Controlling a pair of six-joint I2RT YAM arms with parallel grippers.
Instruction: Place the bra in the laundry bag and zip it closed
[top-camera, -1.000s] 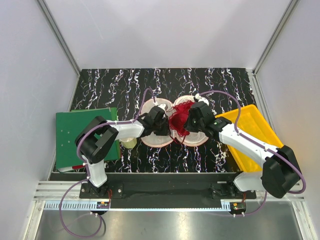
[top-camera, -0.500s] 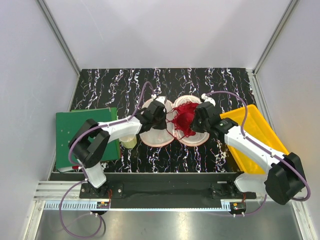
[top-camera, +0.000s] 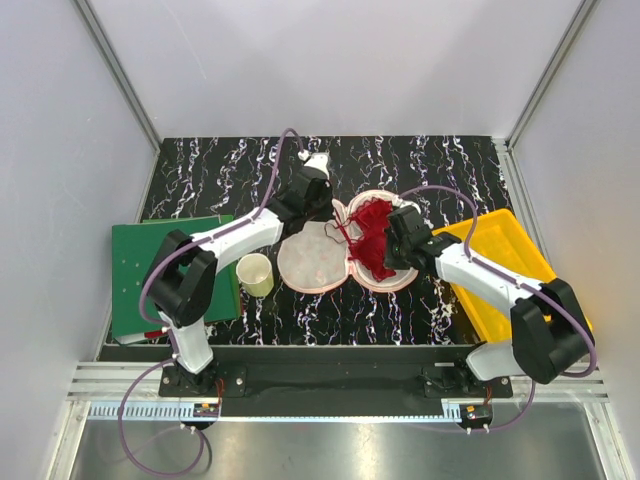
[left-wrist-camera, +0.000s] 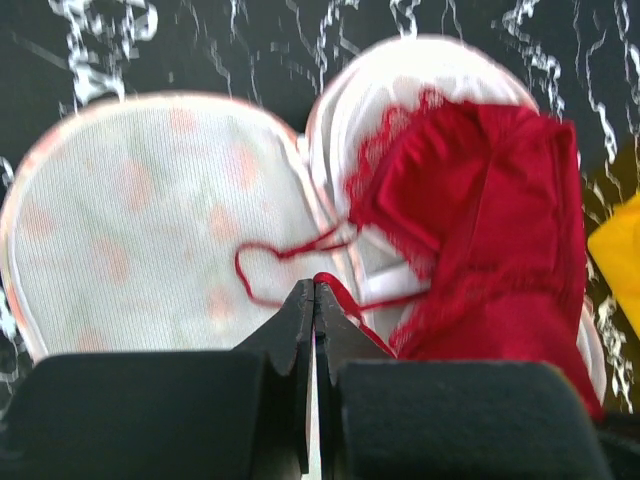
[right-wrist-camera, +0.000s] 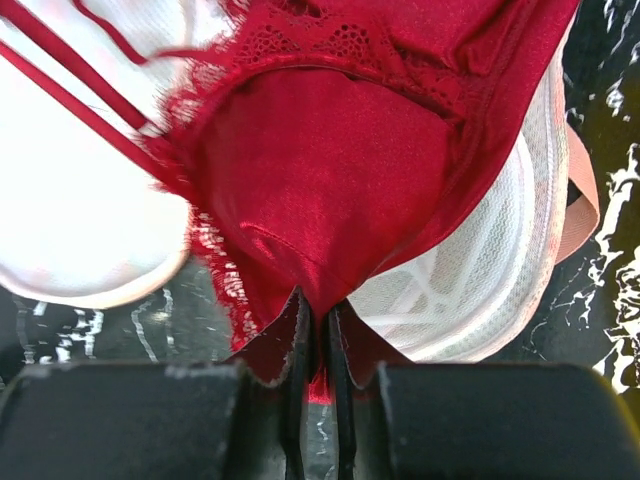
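The laundry bag (top-camera: 312, 262) lies open and flat, its two white mesh lobes side by side. The red bra (top-camera: 370, 237) is bunched over the right lobe, with thin straps trailing toward the left lobe. My left gripper (top-camera: 322, 212) is at the bag's far edge, shut on a red strap; the left wrist view shows the strap pinched at the tips (left-wrist-camera: 316, 285), with the bag (left-wrist-camera: 140, 230) and the bra (left-wrist-camera: 480, 200) beyond. My right gripper (top-camera: 392, 242) is shut on the bra's satin fabric (right-wrist-camera: 330, 170) at its tips (right-wrist-camera: 318, 305), over the bag's mesh (right-wrist-camera: 480, 270).
A yellow plastic tray (top-camera: 505, 262) stands at the right, close to my right arm. A green board (top-camera: 170, 268) lies at the left, and a small pale cup (top-camera: 254, 273) stands between it and the bag. Grey walls enclose the dark marbled table.
My left gripper has moved toward the far side, off the left lobe, drawing a strap with it. The left lobe and the cup now show. My right gripper shifted slightly with the bra.
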